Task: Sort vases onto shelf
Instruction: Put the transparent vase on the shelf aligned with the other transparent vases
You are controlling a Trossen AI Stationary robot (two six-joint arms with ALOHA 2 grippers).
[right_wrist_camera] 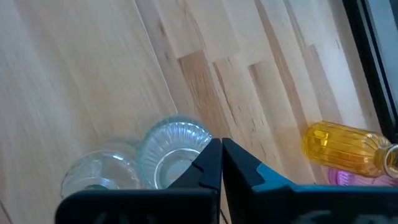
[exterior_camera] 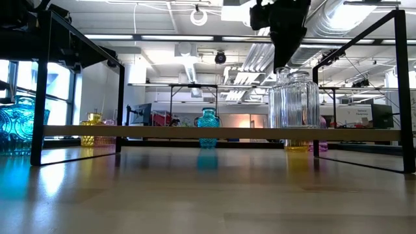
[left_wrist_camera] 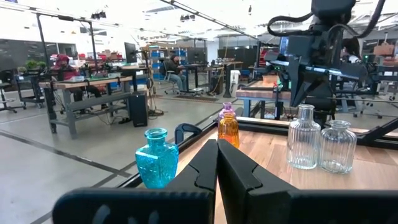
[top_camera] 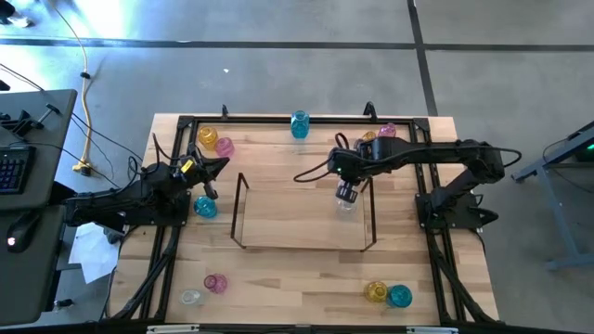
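A wooden desk (top_camera: 306, 278) seen from above holds a low wire-framed shelf (top_camera: 302, 211) at its centre. The right pincer (top_camera: 347, 193) hangs over the shelf's 3 o'clock end with its fingers pressed together, gripping nothing. Directly under it stand two clear ribbed vases (exterior_camera: 294, 101), side by side and apparently touching, on the shelf's wooden top. Both stand upright, long axis vertical, mouths facing up toward the pincer.

The other vases sit off the shelf: a teal vase (top_camera: 300, 123) at 12 o'clock, yellow and pink ones at 1 and 11 o'clock, further pairs at 5 and 7 o'clock, all looking upright. Another teal vase (top_camera: 205, 206) stands at 9 o'clock, just beside the left pincer (top_camera: 219, 165), which is also closed and empty.

The placing of clear vases looks finished here, so the next pick probably comes next. To do it well, the right pincer should rise straight up before travelling sideways, so it clears the necks below. It should open fully before descending on a new vase, then close around the narrow neck from above.
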